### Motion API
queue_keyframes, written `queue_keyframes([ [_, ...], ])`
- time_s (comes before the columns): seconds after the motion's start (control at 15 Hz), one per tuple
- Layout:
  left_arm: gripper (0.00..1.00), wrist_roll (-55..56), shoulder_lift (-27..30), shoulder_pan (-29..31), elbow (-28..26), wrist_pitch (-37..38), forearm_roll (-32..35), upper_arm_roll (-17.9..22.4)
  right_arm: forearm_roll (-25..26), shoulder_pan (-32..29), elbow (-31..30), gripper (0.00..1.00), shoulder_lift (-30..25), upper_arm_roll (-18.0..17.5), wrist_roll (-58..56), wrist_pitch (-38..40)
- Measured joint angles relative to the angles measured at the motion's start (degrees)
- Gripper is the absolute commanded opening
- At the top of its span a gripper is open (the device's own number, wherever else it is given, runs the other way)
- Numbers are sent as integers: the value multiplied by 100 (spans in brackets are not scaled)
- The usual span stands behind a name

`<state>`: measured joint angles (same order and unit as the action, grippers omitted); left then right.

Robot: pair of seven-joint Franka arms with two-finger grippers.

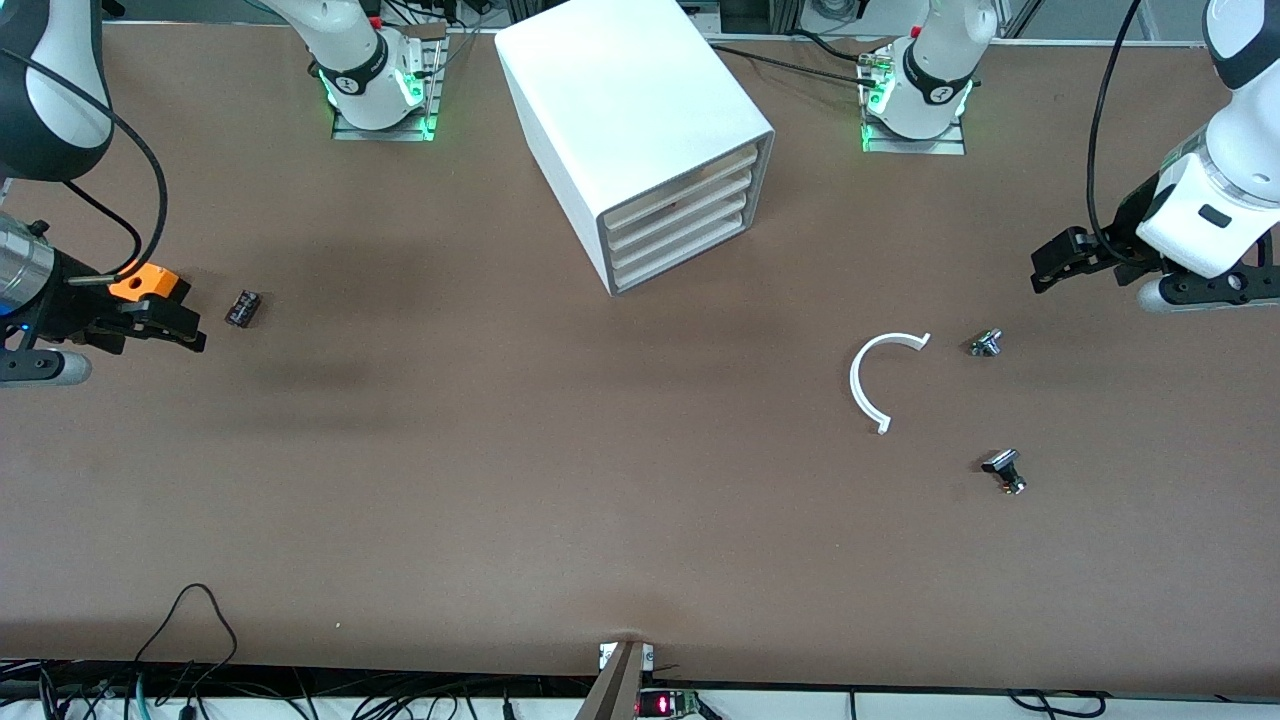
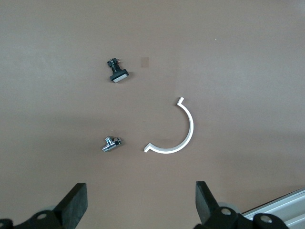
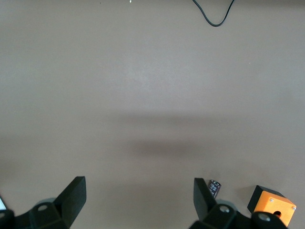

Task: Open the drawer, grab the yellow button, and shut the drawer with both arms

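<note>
The drawer [image 1: 678, 193], topmost in the cabinet [image 1: 632, 130], sits closed, its front facing the left arm's end; the button is not visible. Left gripper [image 1: 1062, 262] and right gripper [image 1: 170, 322] hover with fingers spread, empty, at their own table ends, the left nearer the drawer front.

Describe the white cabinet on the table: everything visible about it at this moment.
The cabinet is a big white box, plastic by its look, with a smooth top and rounded edges. It stands on the table between the two arm bases, turned at an angle, its open face toward the left arm's end. Four shallow white drawers stack in that face; the topmost drawer and the three under it all sit pushed in. Neither gripper touches it.
</note>
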<state>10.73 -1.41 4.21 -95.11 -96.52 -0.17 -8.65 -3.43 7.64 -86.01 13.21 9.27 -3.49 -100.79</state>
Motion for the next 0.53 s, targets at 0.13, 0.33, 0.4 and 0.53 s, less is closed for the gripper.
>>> queue_keyframes([
  [0.13, 100, 0, 0, 0, 0, 0, 0, 0, 0, 0, 9, 100, 0, 0, 0, -1],
  [0.33, 100, 0, 0, 0, 0, 0, 0, 0, 123, 16, 37, 100, -6, -5, 0, -4],
  [0.4, 100, 0, 0, 0, 0, 0, 0, 0, 161, 22, 49, 100, -13, -5, 0, -4],
  [0.53, 100, 0, 0, -1, 0, 0, 0, -2, 195, 24, 58, 100, -32, -5, 0, -3],
])
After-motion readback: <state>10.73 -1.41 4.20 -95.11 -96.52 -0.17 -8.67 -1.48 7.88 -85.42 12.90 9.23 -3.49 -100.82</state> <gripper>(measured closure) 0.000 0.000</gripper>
